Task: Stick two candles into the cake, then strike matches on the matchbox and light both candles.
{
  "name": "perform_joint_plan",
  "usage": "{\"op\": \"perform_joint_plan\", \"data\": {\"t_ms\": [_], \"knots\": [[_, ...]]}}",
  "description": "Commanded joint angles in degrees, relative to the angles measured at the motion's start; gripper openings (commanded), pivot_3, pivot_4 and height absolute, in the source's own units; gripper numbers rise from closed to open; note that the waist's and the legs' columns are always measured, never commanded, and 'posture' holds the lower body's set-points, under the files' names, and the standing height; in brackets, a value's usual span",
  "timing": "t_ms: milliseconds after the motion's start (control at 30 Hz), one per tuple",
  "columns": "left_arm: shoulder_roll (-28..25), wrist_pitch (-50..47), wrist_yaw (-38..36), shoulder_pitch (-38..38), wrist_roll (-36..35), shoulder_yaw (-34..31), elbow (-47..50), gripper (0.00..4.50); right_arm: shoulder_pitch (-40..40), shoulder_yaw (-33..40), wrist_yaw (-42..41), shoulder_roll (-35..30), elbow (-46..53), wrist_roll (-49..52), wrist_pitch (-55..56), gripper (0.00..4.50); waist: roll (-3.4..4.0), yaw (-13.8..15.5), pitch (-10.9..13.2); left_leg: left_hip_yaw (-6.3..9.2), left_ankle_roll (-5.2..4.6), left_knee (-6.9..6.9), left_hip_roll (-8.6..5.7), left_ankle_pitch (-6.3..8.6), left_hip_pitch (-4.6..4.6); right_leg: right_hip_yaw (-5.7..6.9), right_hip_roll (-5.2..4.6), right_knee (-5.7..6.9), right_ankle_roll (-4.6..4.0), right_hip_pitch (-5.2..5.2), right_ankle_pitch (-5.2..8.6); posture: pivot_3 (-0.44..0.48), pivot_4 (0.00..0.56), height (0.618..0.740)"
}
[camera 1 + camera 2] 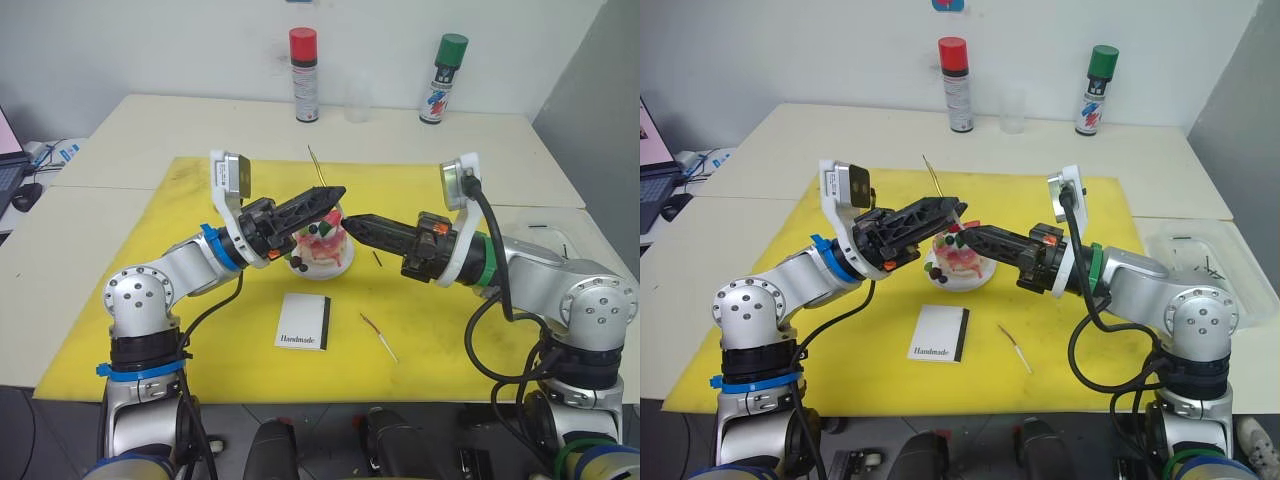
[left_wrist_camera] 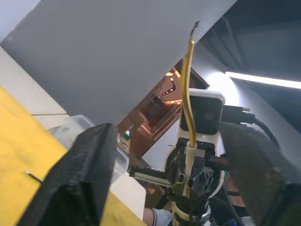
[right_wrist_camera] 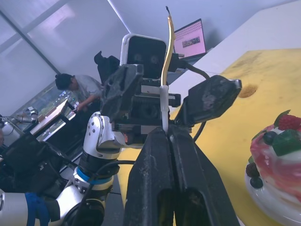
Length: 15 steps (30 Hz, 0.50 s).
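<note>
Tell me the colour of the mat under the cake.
Yellow; the mat shows best in the left eye view.

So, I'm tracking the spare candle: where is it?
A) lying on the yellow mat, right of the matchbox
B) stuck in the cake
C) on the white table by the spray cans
A: the spare candle lies flat on the yellow mat, right of the matchbox.

The left gripper (image 2: 174, 165) stood with its two black fingers (image 2: 75, 179) spread wide apart. Between them, further off, the right gripper (image 2: 188, 188) pinched the base of a thin yellowish candle (image 2: 187, 94), which rose bent and wavy to a dark tip. A short dark match (image 2: 33, 175) lay on the yellow surface (image 2: 19, 155)
</note>
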State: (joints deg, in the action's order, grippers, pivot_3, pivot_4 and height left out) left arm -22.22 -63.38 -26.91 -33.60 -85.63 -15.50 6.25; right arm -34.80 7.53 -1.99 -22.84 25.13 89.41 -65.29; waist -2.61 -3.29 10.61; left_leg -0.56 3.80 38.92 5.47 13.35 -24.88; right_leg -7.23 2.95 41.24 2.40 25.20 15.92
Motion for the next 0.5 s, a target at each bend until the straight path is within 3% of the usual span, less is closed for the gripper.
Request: {"op": "perform_joint_plan", "data": {"t_ms": [33, 300, 433, 500], "knots": [[-0.1, -0.1, 0.3, -0.2, -3.2, 0.0, 0.8, 2.43, -1.0, -0.6, 0.7, -1.4, 0.8, 2.9, 2.5, 0.00, 0.00, 0.0, 0.0, 0.01, 0.00, 0.00, 0.00, 0.00, -0.01, 0.01, 0.00, 0.00, -0.02, 0.00, 0.01, 0.000, 0.150, 0.684], [-1.0, -0.6, 0.8, 0.1, -5.8, 0.6, 0.8, 0.04, 0.0, -2.7, 0.0, -3.5, 1.0, 3.1, 4.7, 0.00, 0.00, 0.0, 0.0, 0.12, 0.00, -0.04, 0.00, 0.00, -0.07, 0.13, 0.00, 0.00, -0.14, 0.01, 0.09, 0.000, 0.150, 0.684], [-1.6, -0.5, -0.1, -0.5, -5.9, 0.6, 0.6, 0.04, 0.9, -3.5, -1.3, -4.8, 1.3, 1.3, 5.2, 0.00, 0.00, 0.1, 0.0, 0.15, 0.00, -0.05, 0.00, 0.00, -0.07, 0.14, 0.00, 0.00, -0.14, 0.00, 0.09, 0.000, 0.150, 0.684], [-3.0, 0.7, -1.9, -1.4, -2.9, 0.4, 0.9, 0.00, 1.0, -4.4, -3.9, -6.9, 2.2, -2.0, 4.6, 0.41, 0.01, 0.1, 0.0, 0.14, 0.00, -0.05, 0.00, 0.00, -0.07, 0.14, 0.00, 0.00, -0.14, 0.00, 0.09, 0.000, 0.150, 0.684]]}}
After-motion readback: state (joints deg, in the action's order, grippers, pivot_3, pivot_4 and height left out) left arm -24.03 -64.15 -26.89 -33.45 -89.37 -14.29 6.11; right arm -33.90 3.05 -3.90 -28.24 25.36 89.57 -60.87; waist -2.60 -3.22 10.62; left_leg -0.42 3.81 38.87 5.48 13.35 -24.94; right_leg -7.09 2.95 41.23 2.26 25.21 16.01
